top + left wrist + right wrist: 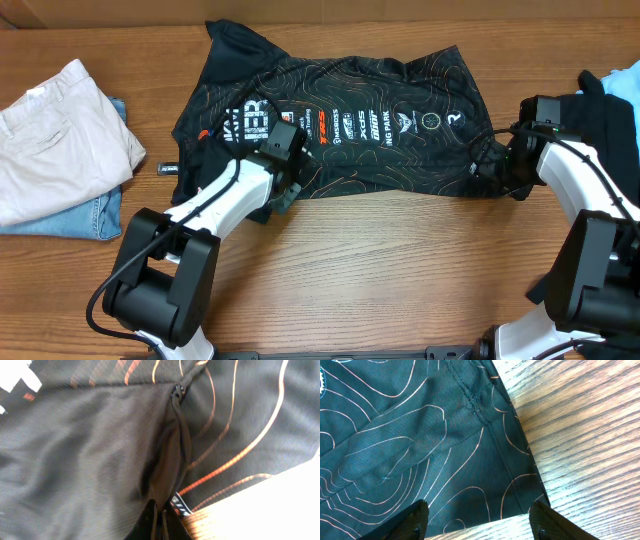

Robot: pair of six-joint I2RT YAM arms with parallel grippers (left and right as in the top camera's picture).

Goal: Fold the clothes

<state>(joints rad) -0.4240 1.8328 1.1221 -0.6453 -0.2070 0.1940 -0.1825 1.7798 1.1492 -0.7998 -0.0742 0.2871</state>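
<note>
The black jersey (350, 120) with orange contour lines and white logos lies spread across the back middle of the table. My left gripper (283, 180) sits at its near left hem, shut on a pinched fold of the fabric (167, 460); the fingertips (161, 519) show closed on the cloth. My right gripper (497, 172) hovers at the jersey's near right corner, open, with the hem corner (520, 485) between its fingers (482, 517), not gripped.
Beige trousers (55, 135) lie on blue jeans (85, 215) at the left. A dark and blue pile (610, 100) sits at the right edge. A small black item (166, 168) lies left of the jersey. Wood table (380, 270) lies in front.
</note>
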